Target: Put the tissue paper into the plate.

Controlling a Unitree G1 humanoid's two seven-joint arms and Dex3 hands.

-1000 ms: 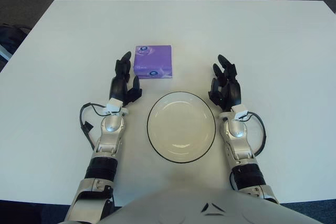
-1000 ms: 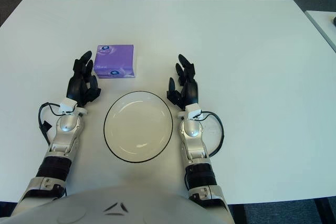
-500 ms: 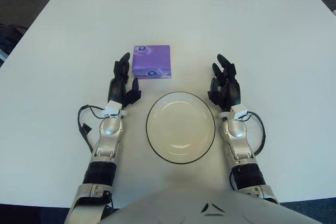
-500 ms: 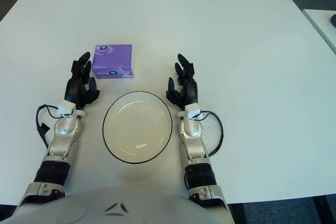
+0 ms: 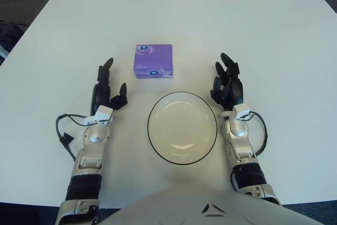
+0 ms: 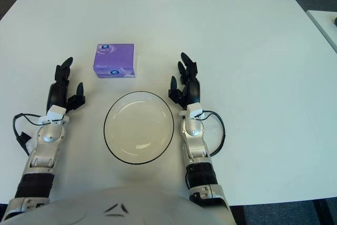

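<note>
White desk [image 5: 274,40] seen from above, with both arms of the robot reaching forward from the lower edge. A round plate [image 5: 182,127], cream inside with a dark rim, lies near the desk's front edge between the two arms and holds nothing. The tissue pack [image 5: 154,61], a purple square packet with a small round label on its near side, lies flat on the desk beyond the plate and slightly to its left, apart from the rim. The left hand [image 5: 107,88] shows to the left of the plate and nearer than the pack, well clear of both; its fingers are extended and spread, pointing away from the robot, and grasp nothing. The right hand [image 5: 227,84] shows just beside the plate's right rim, its fingers likewise stretched forward, loosely parted and empty. A black cable [image 5: 66,130] loops beside the left wrist, and another curves along the right wrist.
</note>
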